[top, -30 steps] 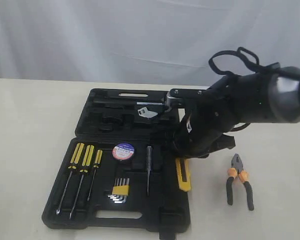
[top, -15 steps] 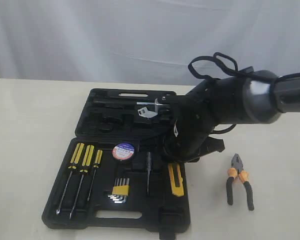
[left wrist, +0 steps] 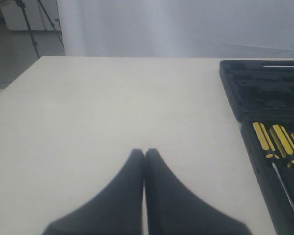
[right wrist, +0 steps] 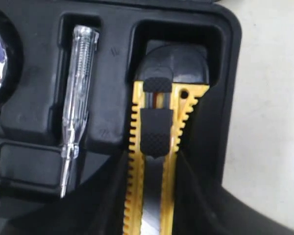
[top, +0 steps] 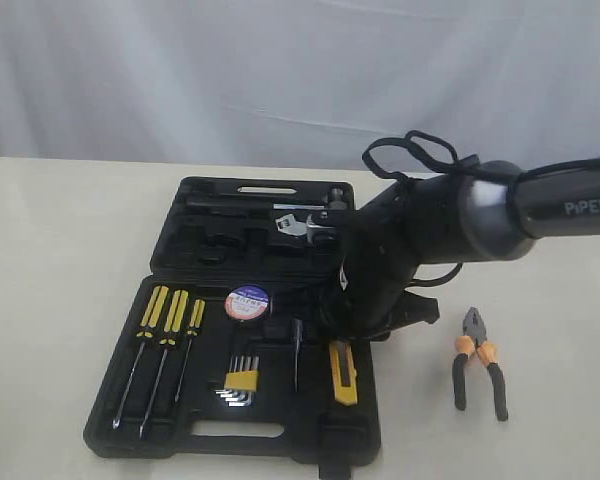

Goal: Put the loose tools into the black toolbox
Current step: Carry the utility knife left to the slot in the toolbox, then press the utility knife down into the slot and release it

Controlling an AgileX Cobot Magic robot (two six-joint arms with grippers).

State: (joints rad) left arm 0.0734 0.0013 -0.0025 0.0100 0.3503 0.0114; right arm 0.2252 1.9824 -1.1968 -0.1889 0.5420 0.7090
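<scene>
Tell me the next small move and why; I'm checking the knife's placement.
Probably lower the knife flat into its slot in the toolbox, then open the jaws: the right gripper holds it lined up, black end already in the recess.

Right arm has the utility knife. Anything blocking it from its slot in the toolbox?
Nothing visible. The right gripper holds the utility knife over an empty recess of the toolbox, its black end inside. The clear tester pen lies in the neighbouring slot, apart.

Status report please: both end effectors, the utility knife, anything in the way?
Right end effector shut on utility knife, at its slot in toolbox. Left end effector shut. Pliers aside, not blocking.
</scene>
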